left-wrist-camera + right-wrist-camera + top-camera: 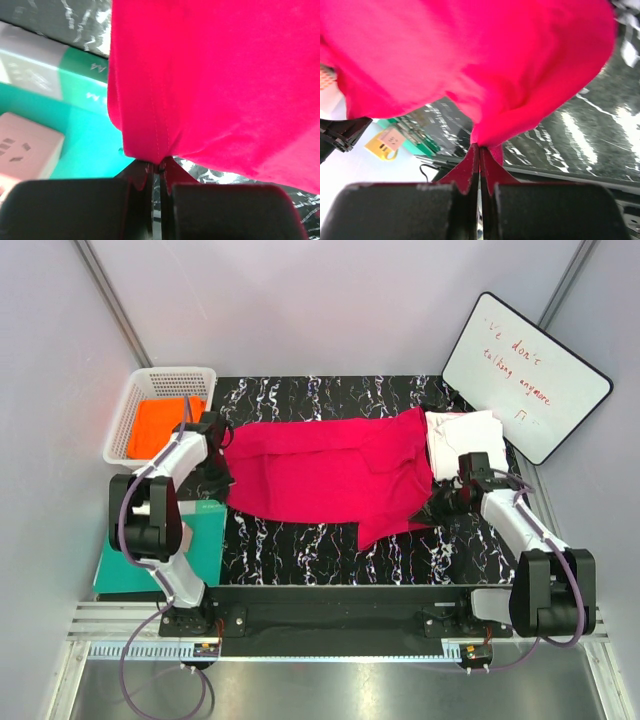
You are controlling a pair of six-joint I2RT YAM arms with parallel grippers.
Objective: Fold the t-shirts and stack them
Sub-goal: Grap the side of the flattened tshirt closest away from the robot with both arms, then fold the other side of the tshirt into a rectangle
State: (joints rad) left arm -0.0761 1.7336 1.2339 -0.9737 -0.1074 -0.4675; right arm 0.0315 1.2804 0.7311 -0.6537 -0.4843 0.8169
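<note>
Pinching a stitched edge of the crimson-pink soft cloth t-shirt (215, 75), the left gripper (159, 167) has its two dark fingers pressed together with only cloth between them. The right gripper (480, 150) is clamped the same way on a bunched fold of that shirt (470, 50), its fingers meeting at a point.

From above, the fingertips of both the left gripper (222, 476) and the right gripper (441, 502) are hard to make out against the dark surface and the cloth. Which part of the garment each one holds, whether sleeve, hem or side, cannot be told. The right wrist view is blurred at its edges. The white cloth t-shirt (465, 432) is partly covered by the crimson one's right end and by the right arm. The bright orange cloth t-shirt (165, 426) shows only in part inside the white plastic lattice basket (150, 375).

The crimson-pink shirt (330, 470) stretches across the black white-veined table mat (300, 550) between the two grippers, rumpled, with a flap hanging toward the near edge on its right side. Its left end meets the left gripper just beside the teal-green flat board (210, 530), and its right end meets the right gripper just below the white shirt. The orange shirt lies at far left, behind the left gripper.
</note>
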